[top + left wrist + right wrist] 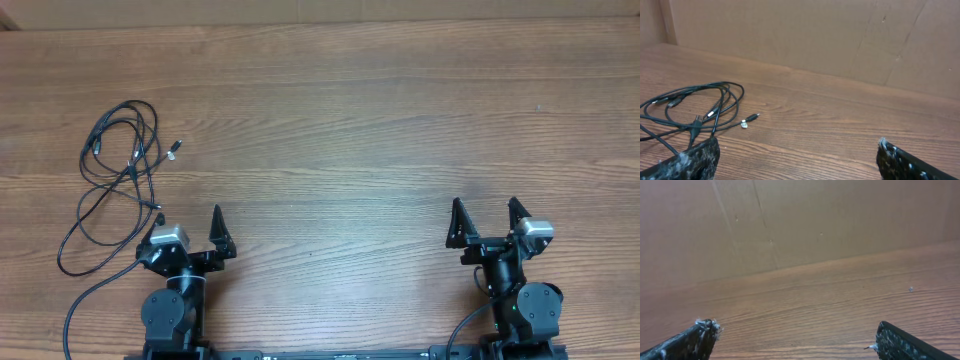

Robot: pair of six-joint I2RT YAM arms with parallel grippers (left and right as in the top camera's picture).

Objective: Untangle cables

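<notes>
The cables (118,150) are thin black cords lying in tangled loops on the wooden table at the far left, with one long loop trailing toward the front (72,235). A small silver-tipped plug (176,150) sticks out on the right of the tangle. In the left wrist view the cables (695,105) lie ahead to the left, with the plug (746,122) beside them. My left gripper (188,220) (797,145) is open and empty, just right of and nearer than the tangle. My right gripper (486,205) (796,326) is open and empty at the front right, far from the cables.
A thicker black arm wire (85,298) runs from the left arm's base toward the front left edge, close to the cables' trailing loop. A cardboard wall (805,35) stands along the table's far edge. A tiny speck (910,289) lies on the wood ahead of the right gripper.
</notes>
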